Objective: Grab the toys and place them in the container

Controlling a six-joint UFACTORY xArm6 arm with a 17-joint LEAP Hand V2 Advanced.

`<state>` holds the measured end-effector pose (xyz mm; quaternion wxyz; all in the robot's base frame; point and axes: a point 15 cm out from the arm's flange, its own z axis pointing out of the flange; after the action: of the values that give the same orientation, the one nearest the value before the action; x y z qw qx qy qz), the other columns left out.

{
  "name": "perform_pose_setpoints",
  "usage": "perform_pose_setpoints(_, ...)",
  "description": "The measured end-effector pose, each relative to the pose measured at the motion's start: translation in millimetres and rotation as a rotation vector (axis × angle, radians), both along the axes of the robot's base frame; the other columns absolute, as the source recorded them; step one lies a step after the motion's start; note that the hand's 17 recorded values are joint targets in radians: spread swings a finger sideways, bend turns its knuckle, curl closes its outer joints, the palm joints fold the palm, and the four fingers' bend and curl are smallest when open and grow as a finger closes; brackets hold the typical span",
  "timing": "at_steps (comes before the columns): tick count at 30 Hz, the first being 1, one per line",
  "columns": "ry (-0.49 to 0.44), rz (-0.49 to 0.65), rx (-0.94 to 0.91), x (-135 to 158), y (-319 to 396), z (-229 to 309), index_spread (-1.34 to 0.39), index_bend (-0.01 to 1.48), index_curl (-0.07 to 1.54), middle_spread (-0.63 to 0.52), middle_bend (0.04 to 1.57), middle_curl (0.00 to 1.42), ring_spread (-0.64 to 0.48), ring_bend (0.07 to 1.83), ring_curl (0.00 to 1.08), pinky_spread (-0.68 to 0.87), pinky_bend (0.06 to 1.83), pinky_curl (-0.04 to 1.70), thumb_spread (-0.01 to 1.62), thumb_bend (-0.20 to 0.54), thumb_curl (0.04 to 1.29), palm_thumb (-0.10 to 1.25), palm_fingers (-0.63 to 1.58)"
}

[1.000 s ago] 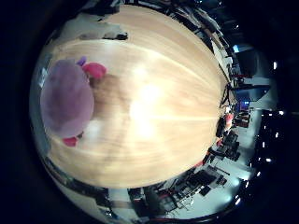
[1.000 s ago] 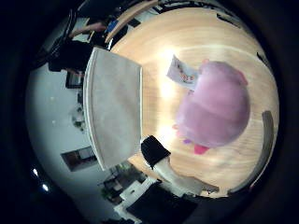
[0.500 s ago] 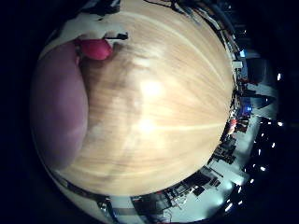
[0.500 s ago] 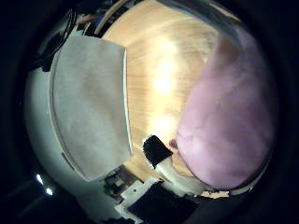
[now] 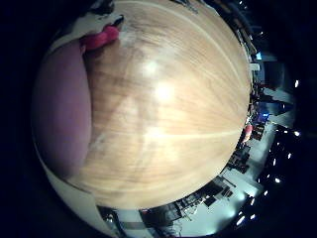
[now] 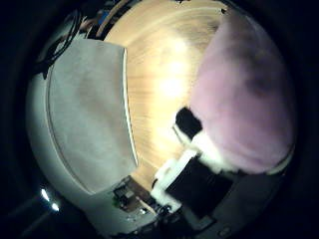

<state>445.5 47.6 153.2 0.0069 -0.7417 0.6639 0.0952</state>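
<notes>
A purple plush toy (image 6: 244,100) with a pink part (image 5: 99,40) lies on the wooden table (image 5: 173,109). It fills much of the right thumb side palm view and lies very close to the palm. It also shows in the right little finger side palm view (image 5: 59,109). My right hand (image 6: 184,169) is right over it. A white finger with a black tip (image 6: 187,124) curls in against the toy's side. The grey fabric container (image 6: 90,110) stands beside the toy at the table's edge.
Bare wooden tabletop (image 6: 164,70) lies between the toy and the container. Room furniture (image 5: 248,129) shows beyond the table's far edge.
The hand has come lower onto the plush toy, which looks larger now. The black-tipped finger has swung in and now rests against the toy.
</notes>
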Motion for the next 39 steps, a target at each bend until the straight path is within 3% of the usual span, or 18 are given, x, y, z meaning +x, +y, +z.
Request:
perform_pose_setpoints(4,0.000,-0.027,-0.002,1,-9,1,-0.47,0.25,0.32,-0.35,0.59,0.53,-0.34,1.16,0.40,-0.42,1.37,0.16,1.08,0.247,0.40,1.02,1.15)
perform_pose_setpoints(15,-0.022,-0.050,-0.015,0,-32,32,-0.51,0.31,0.44,-0.40,0.67,0.61,-0.35,1.17,0.44,-0.54,1.29,0.23,0.96,0.164,0.41,1.11,1.17)
perform_pose_setpoints(29,-0.135,-0.037,-0.012,28,-32,141,-0.54,0.29,0.54,-0.40,0.68,0.65,-0.34,1.18,0.46,-0.60,1.19,0.28,0.90,0.055,0.42,1.19,1.16)
perform_pose_setpoints(39,-0.219,0.042,0.002,40,35,223,-0.55,0.25,0.60,-0.41,0.67,0.66,-0.34,1.18,0.46,-0.61,1.15,0.30,0.89,0.003,0.43,1.22,1.16)
